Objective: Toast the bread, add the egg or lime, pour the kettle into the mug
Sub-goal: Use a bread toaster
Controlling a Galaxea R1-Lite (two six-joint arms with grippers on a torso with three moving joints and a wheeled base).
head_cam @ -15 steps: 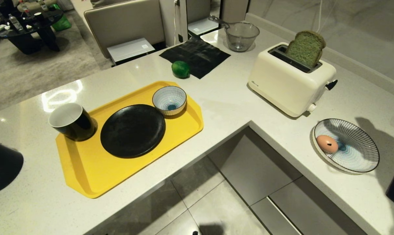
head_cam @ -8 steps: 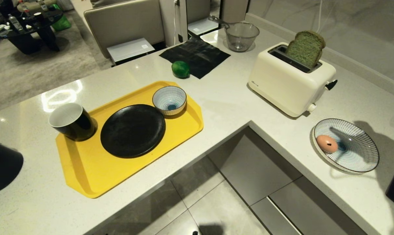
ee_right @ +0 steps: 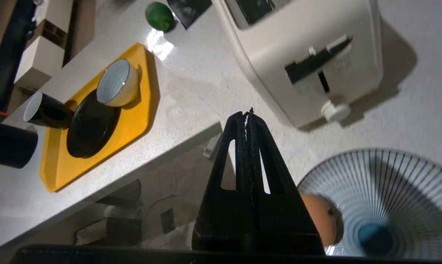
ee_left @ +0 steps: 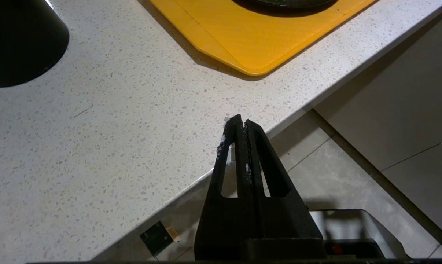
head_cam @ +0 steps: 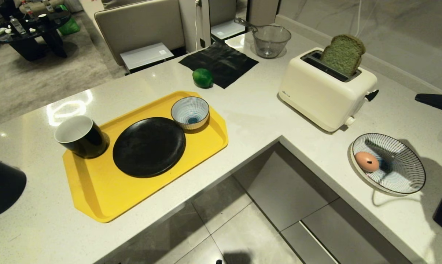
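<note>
- Pale speckled stone worktop (head_cam: 250, 110), L-shaped, carries everything.
- Green-tinted bread slice (head_cam: 342, 54) stands upright, half out of the far slot of the cream two-slot toaster (head_cam: 325, 91); near slot shows open.
- Pinkish-orange egg (head_cam: 366, 161) with a dark mark lies in the wide blue-and-white striped dish (head_cam: 404, 172), right of the toaster.
- Glossy green lime (head_cam: 202, 77) sits at the edge of a black square mat (head_cam: 221, 60); clear glass bowl (head_cam: 271, 40) behind it.
- Yellow plastic tray (head_cam: 96, 194) holds the glossy black mug (head_cam: 81, 136) with white inside, a flat black round plate (head_cam: 148, 146) and a small striped bowl (head_cam: 190, 112).
- Matte black kettle (head_cam: 1, 185): only part shows, cut by the left edge.
- Right gripper (ee_right: 248, 113): fingers pressed together, hanging in the air to the right of the toaster; egg (ee_right: 318, 220) half hidden behind it. In the head view only a dark tip at the right edge.
- Left gripper (ee_left: 241, 123): fingers pressed together, empty, over the worktop's front edge, near the tray corner.
</note>
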